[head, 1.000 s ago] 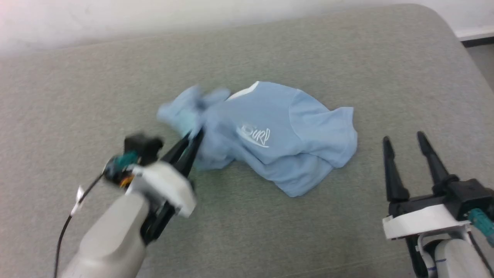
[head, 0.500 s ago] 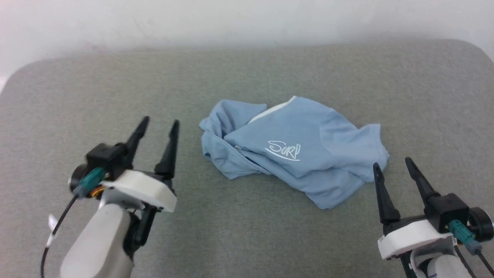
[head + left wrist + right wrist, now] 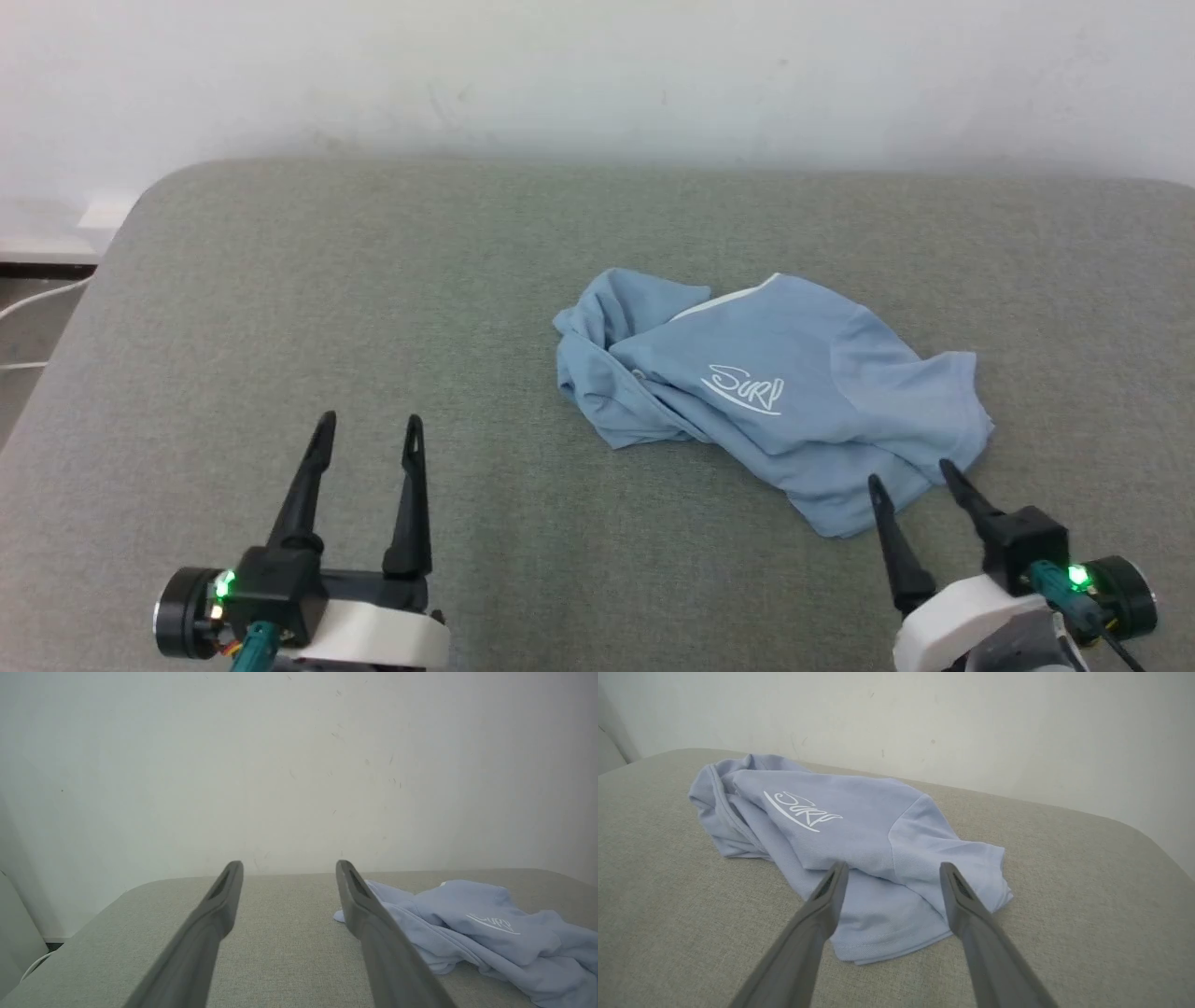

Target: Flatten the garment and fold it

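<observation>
The garment, a light blue shirt with white "Surf" script and a strip of white collar, lies crumpled on the grey padded surface, right of centre. My left gripper stands open at the lower left, well clear of the cloth, nothing between its fingers. In the left wrist view the garment lies right of the open left gripper. My right gripper is open at the lower right, its tips at the shirt's near hem. In the right wrist view the right gripper hovers above the garment.
A pale wall runs behind the padded surface, whose rounded left edge drops to a floor with a white cable. Bare grey padding stretches left of and in front of the shirt.
My left gripper let go of the shirt's left part, opened and drew back to the lower left. The head camera shifted, so the whole scene slid down and to the right. The right gripper stayed open.
</observation>
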`<state>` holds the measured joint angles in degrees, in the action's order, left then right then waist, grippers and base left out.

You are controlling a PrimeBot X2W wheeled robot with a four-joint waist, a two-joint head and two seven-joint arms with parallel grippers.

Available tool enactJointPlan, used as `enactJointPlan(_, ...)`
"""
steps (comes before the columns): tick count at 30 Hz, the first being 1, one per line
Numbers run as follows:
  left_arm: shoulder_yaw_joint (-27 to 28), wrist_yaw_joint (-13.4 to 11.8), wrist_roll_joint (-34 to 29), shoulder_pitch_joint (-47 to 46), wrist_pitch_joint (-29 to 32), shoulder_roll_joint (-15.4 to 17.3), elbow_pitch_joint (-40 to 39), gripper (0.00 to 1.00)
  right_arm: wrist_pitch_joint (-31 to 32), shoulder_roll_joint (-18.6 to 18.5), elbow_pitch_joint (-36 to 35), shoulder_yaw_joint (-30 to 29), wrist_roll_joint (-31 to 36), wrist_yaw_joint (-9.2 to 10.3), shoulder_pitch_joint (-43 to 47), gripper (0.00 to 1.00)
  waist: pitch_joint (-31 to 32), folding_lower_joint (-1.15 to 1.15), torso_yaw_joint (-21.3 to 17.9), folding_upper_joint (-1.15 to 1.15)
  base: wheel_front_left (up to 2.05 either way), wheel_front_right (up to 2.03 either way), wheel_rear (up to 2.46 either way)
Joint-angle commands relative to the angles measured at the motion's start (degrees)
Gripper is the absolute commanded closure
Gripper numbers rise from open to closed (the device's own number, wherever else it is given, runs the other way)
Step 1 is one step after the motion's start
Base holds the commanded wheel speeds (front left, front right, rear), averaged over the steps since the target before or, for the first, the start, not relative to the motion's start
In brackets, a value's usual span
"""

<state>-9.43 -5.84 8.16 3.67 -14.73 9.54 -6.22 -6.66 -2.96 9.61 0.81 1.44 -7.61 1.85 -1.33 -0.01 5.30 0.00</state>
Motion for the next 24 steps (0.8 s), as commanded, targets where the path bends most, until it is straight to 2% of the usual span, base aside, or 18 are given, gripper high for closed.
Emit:
enactJointPlan(1, 0.44, 0.35, -0.81, 0.37, -0.26, -0.89, -0.46, 0.00, 1.07, 0.08, 0.35, 0.54, 0.78, 0.12, 0.38, 0.00, 0.05, 0.01, 1.27, 0.00, 0.00, 0.00, 0.00)
enactJointPlan(4, 0.61, 1.97, -1.82, 0.51, -0.27, -2.35, -0.56, 0.00, 5.43, -0.60, 1.52, 1.97, 1.79, 0.12, -0.50, 0.00, -0.28, 0.01, 2.85, 0.00, 0.00, 0.00, 0.00)
enactJointPlan(9, 1.16, 4.05, -3.14, -0.50, -0.27, -3.52, -0.33, 0.00, 14.42, -4.38, 5.03, 5.07, 0.56, 0.12, -3.89, 0.00, -1.57, 0.01, 5.49, 0.00, 0.00, 0.00, 0.00)
enactJointPlan(20, 2.92, 6.30, -3.47, -2.04, -0.27, -5.56, 0.79, 0.00, 22.60, -7.80, 14.60, 6.73, -3.13, 0.12, -9.62, 0.00, -4.63, 0.01, 9.30, 0.00, 0.00, 0.00, 0.00)
enactJointPlan(21, 3.01, 6.47, -3.55, -2.11, -0.27, -5.69, 0.89, 0.00, 22.87, -7.78, 15.34, 7.14, -3.52, 0.12, -9.81, 0.84, -4.71, 0.01, 9.41, 0.00, 0.00, 0.00, 0.00)
enactJointPlan(22, 3.09, 6.61, -3.61, -2.15, -0.27, -5.80, 1.01, 0.00, 23.04, -7.74, 15.86, 7.90, -3.93, 0.12, -9.87, 1.00, -4.73, 0.01, 9.51, 0.00, 0.00, 0.00, 0.00)
enactJointPlan(24, 3.38, 6.81, -3.72, -2.15, -0.27, -5.97, 1.20, 0.00, 23.14, -7.33, 16.31, 9.38, -5.56, 0.12, -9.83, 1.00, -4.62, 0.01, 9.50, 0.00, 0.00, 0.00, 0.00)
